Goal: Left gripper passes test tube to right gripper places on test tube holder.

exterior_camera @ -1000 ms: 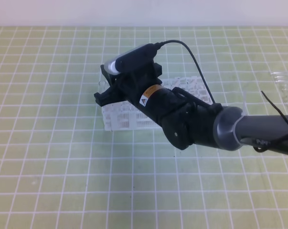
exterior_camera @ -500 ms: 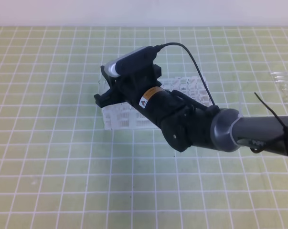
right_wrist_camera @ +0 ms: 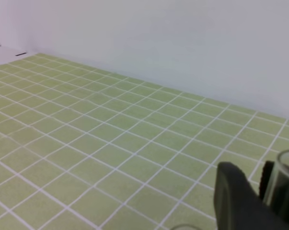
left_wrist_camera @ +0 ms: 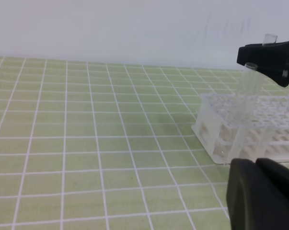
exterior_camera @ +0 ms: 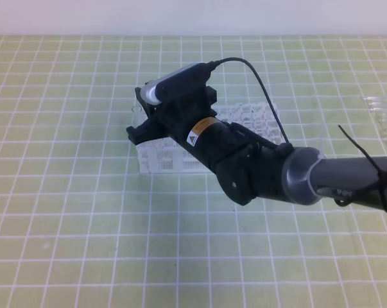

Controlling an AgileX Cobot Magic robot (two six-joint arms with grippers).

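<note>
My right gripper [exterior_camera: 138, 114] reaches across over the left end of the test tube holder [exterior_camera: 160, 159], a white lattice rack. It is shut on the test tube, whose clear rim [left_wrist_camera: 270, 38] pokes up above the black fingers [left_wrist_camera: 261, 52] in the left wrist view. The right wrist view shows the tube's glass [right_wrist_camera: 285, 184] beside one finger [right_wrist_camera: 235, 201]. Another clear tube [left_wrist_camera: 242, 110] stands tilted in the corner of the holder [left_wrist_camera: 216, 129], just below that gripper. My left gripper [left_wrist_camera: 257, 191] hangs low in front of the holder, shut and empty. It is out of the exterior high view.
A cluster of small clear glass pieces [exterior_camera: 380, 112] lies at the right edge of the green gridded mat. The right arm's grey wrist [exterior_camera: 300, 174] and black cable [exterior_camera: 257, 74] pass over the rack. A white wall closes the far side.
The right arm has edged slightly left and toward the near side over the rack, uncovering a little more of the rack's right part. Its grip is unchanged.
</note>
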